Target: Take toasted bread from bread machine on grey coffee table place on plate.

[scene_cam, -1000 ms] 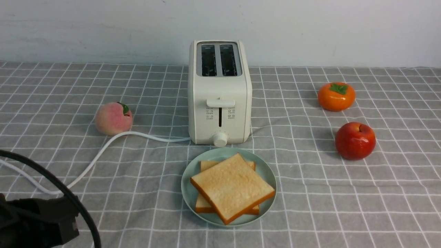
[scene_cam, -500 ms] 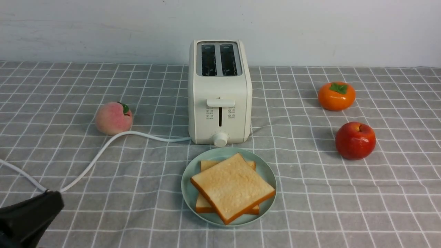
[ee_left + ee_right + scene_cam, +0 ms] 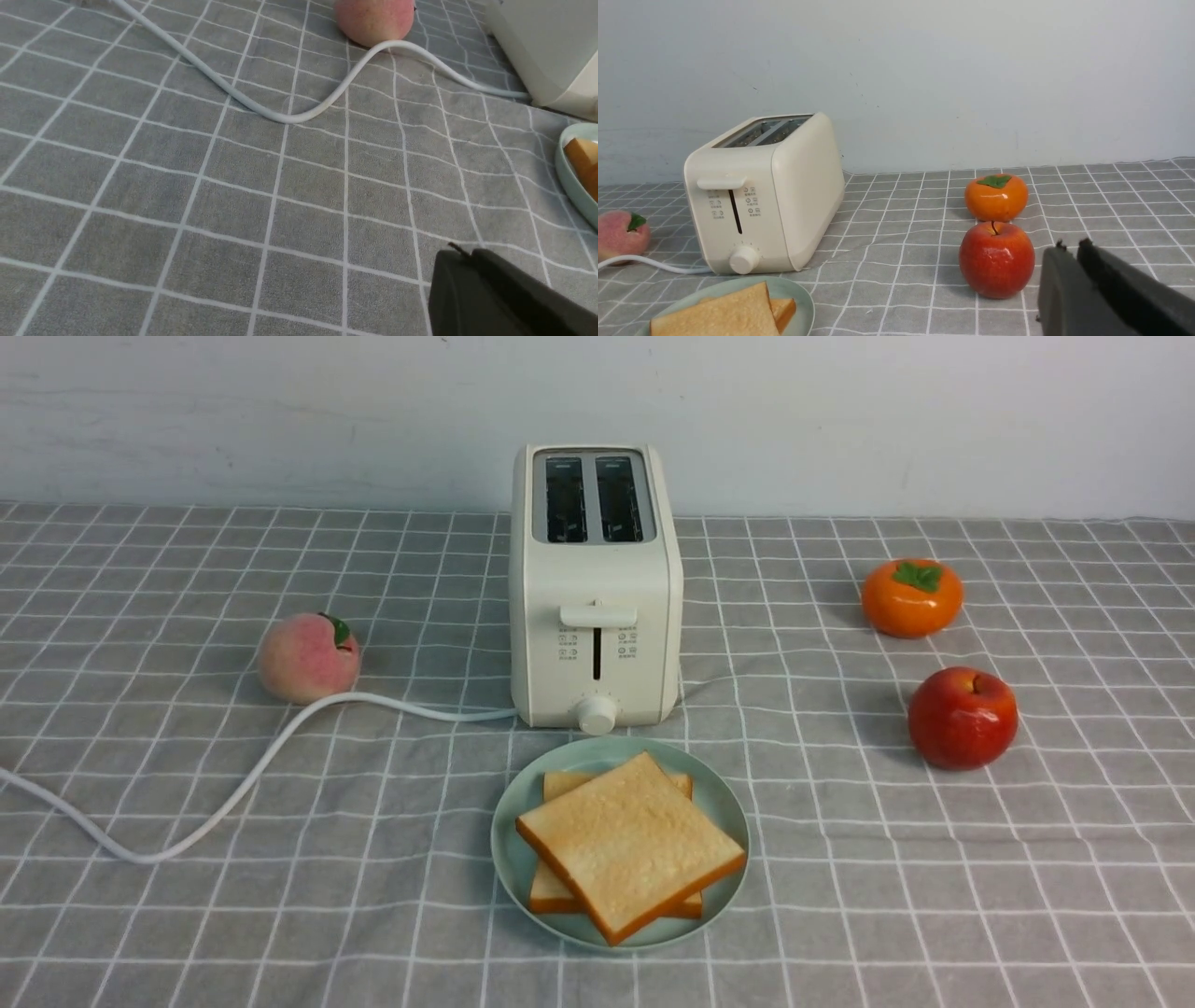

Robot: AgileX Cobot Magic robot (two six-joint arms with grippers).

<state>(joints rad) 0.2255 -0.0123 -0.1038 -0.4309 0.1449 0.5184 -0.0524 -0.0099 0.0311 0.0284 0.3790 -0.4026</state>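
Two slices of toasted bread lie stacked on the mint-green plate just in front of the cream-white bread machine, whose two slots are empty. All stand on the grey checked coffee table. Neither gripper shows in the front view. My left gripper is shut and empty, low over the cloth to the left of the plate. My right gripper is shut and empty, near the table's right side, well in front of the red apple. The bread, plate and bread machine show in the right wrist view.
A peach sits left of the bread machine, with the white cord curving past it to the left edge. An orange persimmon and a red apple sit at the right. A white wall runs behind the table.
My left arm, dark at the lower left of the front view, has drawn back out of that view. The bread, plate and bread machine have not moved.
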